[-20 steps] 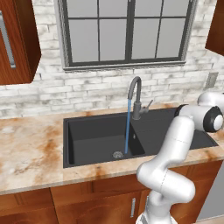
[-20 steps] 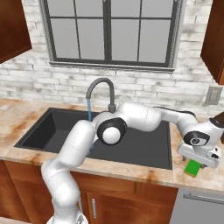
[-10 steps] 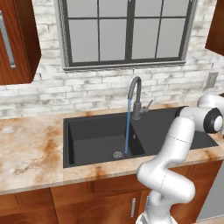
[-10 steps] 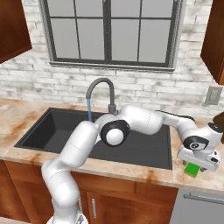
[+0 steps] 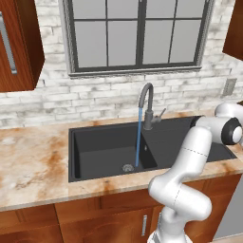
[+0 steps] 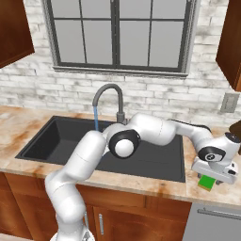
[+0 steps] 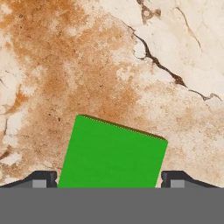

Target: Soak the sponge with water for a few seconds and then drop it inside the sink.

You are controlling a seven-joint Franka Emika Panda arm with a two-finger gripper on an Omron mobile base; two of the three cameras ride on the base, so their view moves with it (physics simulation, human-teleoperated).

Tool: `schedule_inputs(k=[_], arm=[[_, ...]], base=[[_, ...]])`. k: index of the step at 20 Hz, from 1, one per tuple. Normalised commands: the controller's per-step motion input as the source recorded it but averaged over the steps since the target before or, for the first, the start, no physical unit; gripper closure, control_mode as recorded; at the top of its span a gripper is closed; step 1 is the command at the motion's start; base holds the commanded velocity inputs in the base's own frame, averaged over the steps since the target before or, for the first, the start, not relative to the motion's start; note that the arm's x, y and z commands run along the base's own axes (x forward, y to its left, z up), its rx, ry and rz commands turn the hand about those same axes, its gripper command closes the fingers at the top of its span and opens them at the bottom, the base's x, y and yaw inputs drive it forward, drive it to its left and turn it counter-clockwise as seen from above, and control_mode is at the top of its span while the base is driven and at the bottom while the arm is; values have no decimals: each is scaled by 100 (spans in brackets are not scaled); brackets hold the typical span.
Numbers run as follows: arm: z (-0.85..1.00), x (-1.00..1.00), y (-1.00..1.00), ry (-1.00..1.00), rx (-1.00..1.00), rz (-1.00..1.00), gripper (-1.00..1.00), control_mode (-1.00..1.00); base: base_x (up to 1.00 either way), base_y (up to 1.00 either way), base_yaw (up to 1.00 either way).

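The green sponge [image 7: 113,153] lies flat on the marble counter to the right of the sink [image 6: 61,136]. In the right base view the sponge [image 6: 205,182] peeks out from under the hand. My gripper [image 7: 109,181] points straight down over it, one fingertip [image 7: 43,178] on each side of the block. The jaws stand open, close to the sponge's two sides, with a thin gap visible on the right side. My gripper [image 6: 214,175] sits low against the counter. A thin blue stream of water [image 5: 138,137] runs from the faucet [image 5: 147,102] into the dark basin [image 5: 104,147].
The dark drainboard [image 6: 160,155] lies between the basin and the sponge. A brick wall with a window rises behind the sink. A wall outlet [image 6: 229,102] is at the right. The arm stretches across the drainboard from the left.
The hand has come down a little onto the sponge, and the fingers have drawn in toward its sides. The sponge has not moved, and the water keeps running.
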Motion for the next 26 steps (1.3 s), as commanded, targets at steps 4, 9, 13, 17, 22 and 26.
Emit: schedule_inputs(k=[4,9,13,17,22,26], arm=[[0,0,0,0,0,0,-100,-100],[0,0,0,0,0,0,-100,-100],[0,0,0,0,0,0,-100,-100],[0,0,0,0,0,0,100,-100],[-2,0,0,2,3,0,100,-100],[-3,0,0,4,2,0,100,-100]], base=[[0,0,0],[0,0,0],[0,0,0],[0,0,0],[0,0,0],[0,0,0]])
